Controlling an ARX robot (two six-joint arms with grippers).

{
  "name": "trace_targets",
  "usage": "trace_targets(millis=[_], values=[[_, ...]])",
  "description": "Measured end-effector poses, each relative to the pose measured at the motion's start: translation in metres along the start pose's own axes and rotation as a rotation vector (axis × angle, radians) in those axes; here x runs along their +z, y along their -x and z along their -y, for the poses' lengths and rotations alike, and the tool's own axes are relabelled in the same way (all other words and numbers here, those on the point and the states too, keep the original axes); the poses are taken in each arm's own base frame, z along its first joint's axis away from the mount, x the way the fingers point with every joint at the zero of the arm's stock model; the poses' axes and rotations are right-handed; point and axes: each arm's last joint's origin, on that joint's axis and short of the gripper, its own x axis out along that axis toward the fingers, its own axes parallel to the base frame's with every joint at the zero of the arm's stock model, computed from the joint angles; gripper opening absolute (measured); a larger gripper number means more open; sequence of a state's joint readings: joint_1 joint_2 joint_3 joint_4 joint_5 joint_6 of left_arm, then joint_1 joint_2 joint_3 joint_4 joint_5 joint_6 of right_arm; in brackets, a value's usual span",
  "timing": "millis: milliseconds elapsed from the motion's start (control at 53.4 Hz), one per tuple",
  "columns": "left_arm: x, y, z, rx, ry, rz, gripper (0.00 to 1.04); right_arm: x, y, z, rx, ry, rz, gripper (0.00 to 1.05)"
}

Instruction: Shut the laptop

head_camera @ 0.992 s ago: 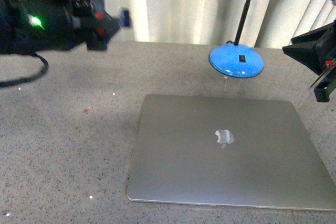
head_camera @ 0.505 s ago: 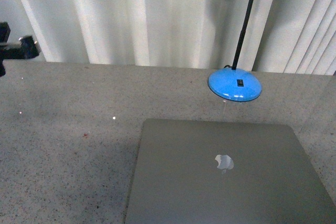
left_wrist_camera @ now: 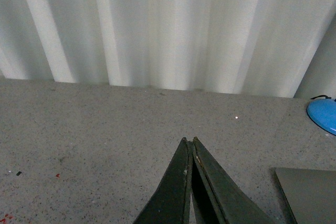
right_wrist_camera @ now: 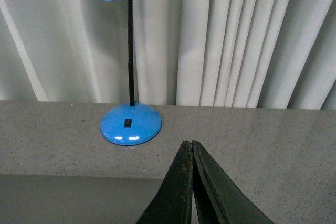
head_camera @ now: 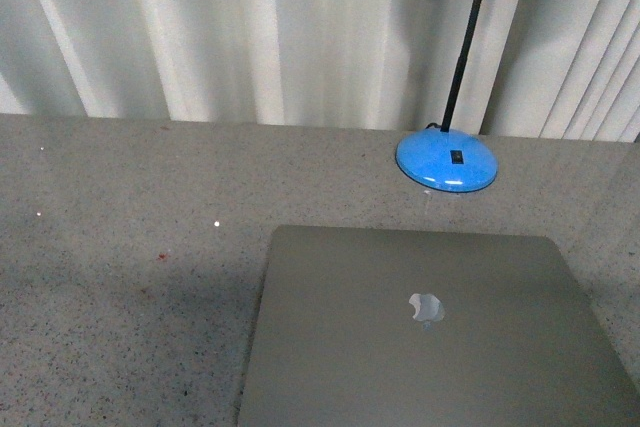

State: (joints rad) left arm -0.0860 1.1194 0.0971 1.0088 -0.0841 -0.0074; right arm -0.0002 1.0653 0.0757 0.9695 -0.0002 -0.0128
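Gone from the left edge of the front view is the left arm that was seen there half a second ago. Neither arm is shown in that view now, and the laptop is found where it was.

A speckled grey table (head_camera: 130, 207) fills the lower two thirds of the frame, and a pale pleated curtain (head_camera: 250, 27) is hung behind it across the top. The laptop (head_camera: 420, 337) lies shut and flat in the lower right of the frame, lid up, with the apple logo (head_camera: 427, 307) seen near its middle; its near edge is cut off by the frame. A lamp with a round blue base (head_camera: 446, 161) is placed just behind it, at right of centre, and a thin black stem (head_camera: 467, 37) rises from it.

The left gripper (left_wrist_camera: 189, 140) is seen with its fingers pressed together, nothing between them, above bare table; only a corner of the laptop is caught off to its side, apart from it. The right gripper (right_wrist_camera: 189, 142) is likewise closed on nothing, and the lid is seen near the fingers, with no contact visible.
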Motion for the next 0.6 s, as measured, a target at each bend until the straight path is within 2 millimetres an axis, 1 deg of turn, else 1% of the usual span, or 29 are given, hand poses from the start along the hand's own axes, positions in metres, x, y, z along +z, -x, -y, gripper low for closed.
trace_targets(millis=[75, 168, 299, 412, 599], values=[[0.000, 0.009, -0.007, -0.024, 0.000, -0.002, 0.04, 0.000, 0.008, 0.000, 0.000, -0.001, 0.001, 0.03], [0.000, 0.019, -0.013, 0.006, 0.001, 0.000, 0.04, 0.000, 0.017, 0.000, 0.000, -0.002, 0.002, 0.03], [0.000, 0.027, -0.013, 0.002, 0.001, 0.000, 0.04, 0.000, 0.025, 0.000, 0.000, -0.002, 0.002, 0.03], [0.005, 0.034, -0.013, 0.000, 0.001, 0.018, 0.04, 0.002, 0.033, 0.000, 0.000, -0.002, 0.008, 0.03], [0.009, 0.042, -0.013, 0.000, 0.001, 0.028, 0.04, 0.004, 0.040, 0.000, 0.000, -0.002, 0.014, 0.03]])
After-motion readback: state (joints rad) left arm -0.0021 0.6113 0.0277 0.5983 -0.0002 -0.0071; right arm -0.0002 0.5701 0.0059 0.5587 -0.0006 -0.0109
